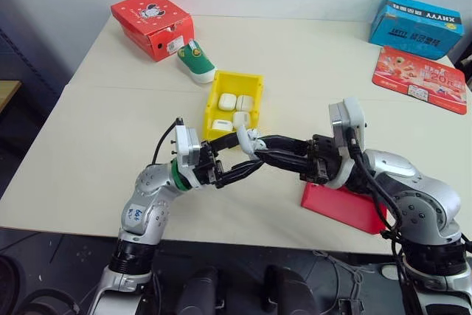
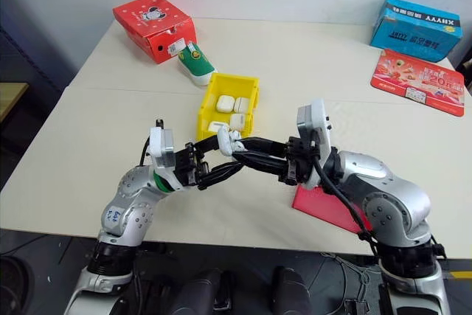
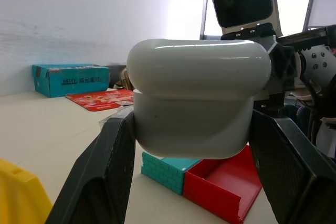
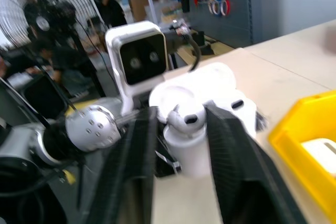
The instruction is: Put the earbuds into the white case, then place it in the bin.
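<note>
Two grippers are meeting above the near part of the table, just in front of the bin. The left gripper is clamping the white case between its black fingers; in the left wrist view the case is sitting upright between them with its lid seam showing. The right gripper is reaching in from the other side, its fingers standing a little apart with one of the earbuds between them, right at the case; whether they are pressing on the earbud I cannot tell. In the right wrist view the lid of the case is looking open behind the earbud.

The yellow bin is holding four other white cases. A green shoe is lying just behind the bin, with a red box beyond it. A red tray is sitting under the right arm at the near edge. A blue box and a red packet are resting at the far right
</note>
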Tool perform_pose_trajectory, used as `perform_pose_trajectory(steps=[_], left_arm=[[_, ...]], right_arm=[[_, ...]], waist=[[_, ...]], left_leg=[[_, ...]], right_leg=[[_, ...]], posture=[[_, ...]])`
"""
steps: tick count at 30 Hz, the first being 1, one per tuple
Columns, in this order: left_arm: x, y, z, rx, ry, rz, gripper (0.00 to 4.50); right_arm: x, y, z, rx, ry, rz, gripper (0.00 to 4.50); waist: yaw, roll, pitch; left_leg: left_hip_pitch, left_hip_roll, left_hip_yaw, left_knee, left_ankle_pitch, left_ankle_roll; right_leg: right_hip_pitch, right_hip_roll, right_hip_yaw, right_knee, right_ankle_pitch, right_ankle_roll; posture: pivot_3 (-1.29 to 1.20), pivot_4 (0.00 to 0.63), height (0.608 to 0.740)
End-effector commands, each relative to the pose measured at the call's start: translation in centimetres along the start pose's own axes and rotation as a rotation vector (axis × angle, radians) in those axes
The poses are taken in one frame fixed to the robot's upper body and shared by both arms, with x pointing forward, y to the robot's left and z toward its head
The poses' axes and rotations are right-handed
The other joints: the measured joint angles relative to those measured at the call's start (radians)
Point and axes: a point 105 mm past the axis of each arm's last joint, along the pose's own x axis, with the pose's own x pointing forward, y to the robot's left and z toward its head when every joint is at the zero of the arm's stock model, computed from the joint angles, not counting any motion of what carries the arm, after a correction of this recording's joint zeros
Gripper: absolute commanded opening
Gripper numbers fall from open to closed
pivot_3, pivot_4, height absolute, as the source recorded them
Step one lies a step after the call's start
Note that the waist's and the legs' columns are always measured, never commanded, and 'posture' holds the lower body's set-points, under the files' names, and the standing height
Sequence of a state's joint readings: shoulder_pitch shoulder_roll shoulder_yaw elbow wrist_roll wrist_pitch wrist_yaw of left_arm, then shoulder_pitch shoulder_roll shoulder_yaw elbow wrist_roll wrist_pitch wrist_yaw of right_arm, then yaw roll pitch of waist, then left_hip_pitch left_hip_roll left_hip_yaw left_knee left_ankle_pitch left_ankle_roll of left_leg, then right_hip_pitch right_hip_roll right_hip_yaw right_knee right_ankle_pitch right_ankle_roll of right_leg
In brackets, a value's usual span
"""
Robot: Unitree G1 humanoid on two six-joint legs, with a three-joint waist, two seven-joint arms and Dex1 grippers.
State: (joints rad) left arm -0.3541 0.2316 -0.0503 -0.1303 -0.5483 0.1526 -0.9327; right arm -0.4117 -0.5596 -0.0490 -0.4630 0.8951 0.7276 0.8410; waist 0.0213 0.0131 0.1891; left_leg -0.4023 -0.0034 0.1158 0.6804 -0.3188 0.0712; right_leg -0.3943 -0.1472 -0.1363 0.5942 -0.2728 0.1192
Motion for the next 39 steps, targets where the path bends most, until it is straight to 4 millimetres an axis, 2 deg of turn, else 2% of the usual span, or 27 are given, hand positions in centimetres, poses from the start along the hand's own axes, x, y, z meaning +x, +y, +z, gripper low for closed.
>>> perform_pose_trajectory(steps=[1,6,12,15,19,20,26,27,33,39], left_arm=[[0.7,-0.6,2.2,0.074,-0.074,-0.036,2.79],[0.0,-0.5,1.8,0.093,-0.014,-0.013,2.79],[-1.3,0.8,0.0,0.176,0.274,0.050,2.79],[-1.5,1.1,-0.6,0.255,0.421,0.040,2.79],[-1.0,1.1,-1.4,0.289,0.509,0.011,2.79],[-0.9,1.0,-1.4,0.288,0.517,0.004,2.79],[-0.4,0.2,-1.6,0.252,0.528,-0.025,2.79],[-0.3,0.1,-1.6,0.250,0.528,-0.031,2.79],[-0.3,-0.2,-1.7,0.264,0.551,-0.049,2.79],[-0.5,-0.2,-1.4,0.248,0.538,-0.024,2.79]], right_arm=[[0.1,0.4,-0.6,-0.010,0.027,0.014,2.76],[-1.3,0.8,0.2,-0.002,0.038,0.010,4.47],[-4.0,0.7,0.3,-0.006,0.109,-0.039,4.47],[-3.9,0.4,0.5,-0.071,0.123,-0.049,3.93],[-1.9,0.2,1.2,-0.173,0.118,-0.040,2.54],[-1.3,0.4,1.0,-0.206,0.143,-0.024,2.11],[1.2,-0.1,-0.4,-0.354,0.246,-0.009,0.19],[1.7,-0.2,-0.5,-0.378,0.253,-0.011,0.04],[2.3,0.1,-1.5,-0.429,0.333,-0.004,0.04],[0.3,-0.7,-2.9,-0.406,0.471,-0.054,0.04]], waist=[[0.000,0.000,0.000],[0.002,0.000,0.000],[0.002,0.000,0.000],[0.002,0.000,0.000],[0.001,0.000,0.000],[0.001,0.000,0.000],[0.000,0.000,0.000],[-0.001,0.000,0.000],[0.002,0.000,0.000],[0.003,-0.001,0.000]], left_leg=[[0.000,0.000,0.000,0.000,0.000,0.000],[0.000,0.000,0.000,0.000,0.000,0.000],[0.000,0.000,0.000,0.000,0.000,0.000],[0.000,0.000,0.000,0.000,0.000,0.000],[0.000,0.000,0.000,0.000,-0.001,-0.001],[0.000,0.000,0.000,0.000,-0.002,-0.003],[-0.001,0.001,0.000,-0.001,-0.001,-0.002],[-0.001,0.001,0.000,0.000,-0.001,-0.002],[-0.002,0.000,0.000,0.000,0.000,0.000],[-0.002,0.000,0.000,0.000,0.000,0.000]], right_leg=[[0.000,0.000,0.000,0.000,0.000,0.000],[0.000,-0.001,0.000,0.000,0.000,0.000],[0.000,-0.001,0.000,-0.002,0.000,0.000],[0.000,-0.001,0.000,-0.002,0.000,0.000],[-0.001,-0.001,0.001,-0.002,0.000,0.000],[-0.001,-0.001,0.001,-0.002,0.000,0.000],[-0.002,0.000,0.000,-0.001,0.000,0.000],[-0.002,0.000,0.000,-0.001,0.000,0.000],[-0.001,0.001,0.000,-0.001,0.000,0.000],[-0.001,0.001,0.000,-0.001,0.000,0.001]], posture=[[0.00,0.150,0.740],[0.00,0.150,0.740],[0.00,0.150,0.740],[0.00,0.150,0.740],[0.00,0.150,0.740],[0.00,0.150,0.740],[0.00,0.150,0.740],[0.00,0.150,0.740],[0.00,0.150,0.740],[0.00,0.150,0.740]])
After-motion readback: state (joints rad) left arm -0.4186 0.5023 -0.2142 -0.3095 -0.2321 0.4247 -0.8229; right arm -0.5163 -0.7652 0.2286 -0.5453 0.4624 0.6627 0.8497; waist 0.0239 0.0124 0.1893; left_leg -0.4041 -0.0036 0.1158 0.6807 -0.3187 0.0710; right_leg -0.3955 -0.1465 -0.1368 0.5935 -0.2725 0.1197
